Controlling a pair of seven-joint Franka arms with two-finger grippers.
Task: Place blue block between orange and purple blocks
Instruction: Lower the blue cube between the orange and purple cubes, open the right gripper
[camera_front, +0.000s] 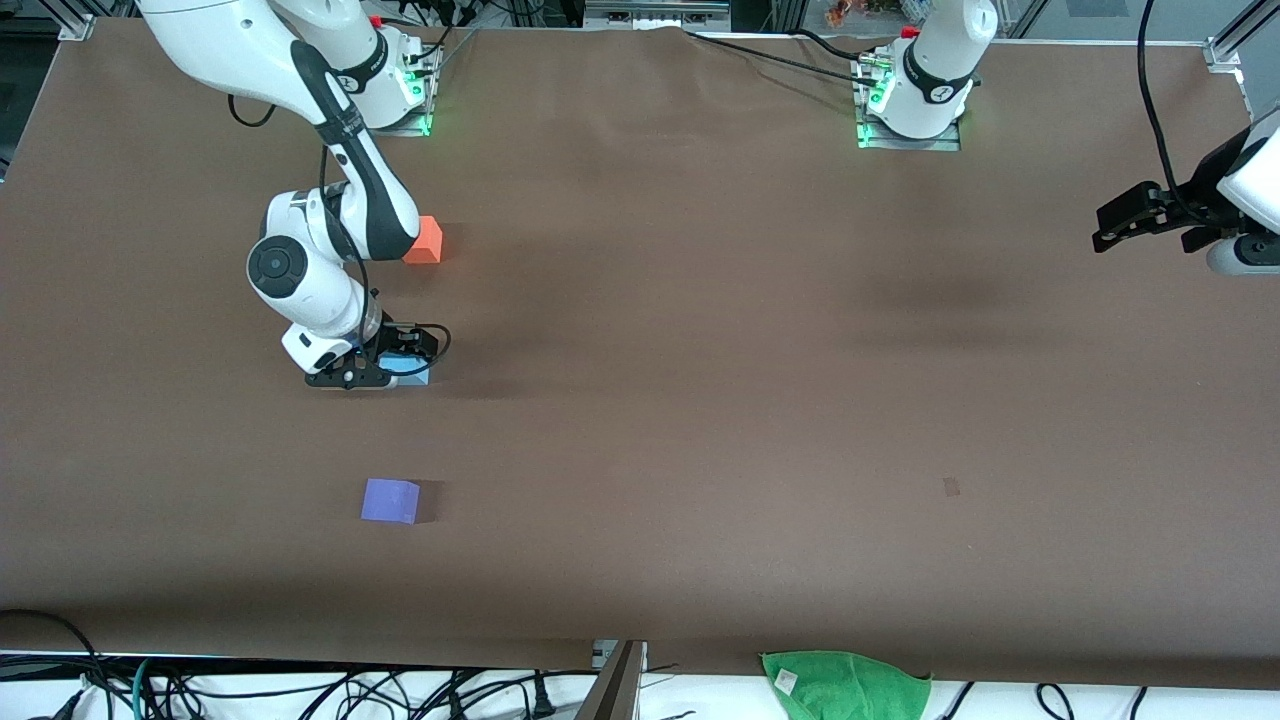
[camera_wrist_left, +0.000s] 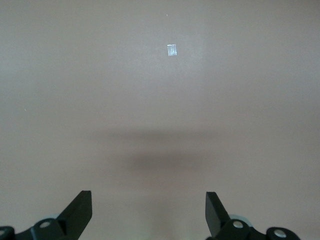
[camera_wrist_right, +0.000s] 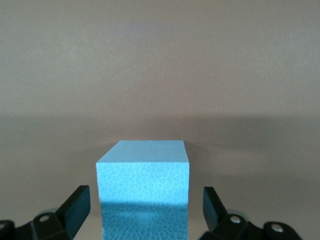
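The blue block (camera_front: 412, 376) sits on the brown table, between the orange block (camera_front: 425, 241) and the purple block (camera_front: 390, 500). The orange block lies farther from the front camera and the purple block nearer. My right gripper (camera_front: 385, 370) is low around the blue block. In the right wrist view the blue block (camera_wrist_right: 142, 175) stands between the open fingers (camera_wrist_right: 75, 205), with a gap on each side. My right gripper (camera_wrist_right: 145, 202) is open. My left gripper (camera_front: 1140, 215) waits in the air at the left arm's end of the table, open and empty (camera_wrist_left: 148, 200).
A green cloth (camera_front: 845, 685) lies at the table's front edge. A small pale mark (camera_front: 951, 487) is on the table, also seen in the left wrist view (camera_wrist_left: 172, 50). Cables run along the front edge below the table.
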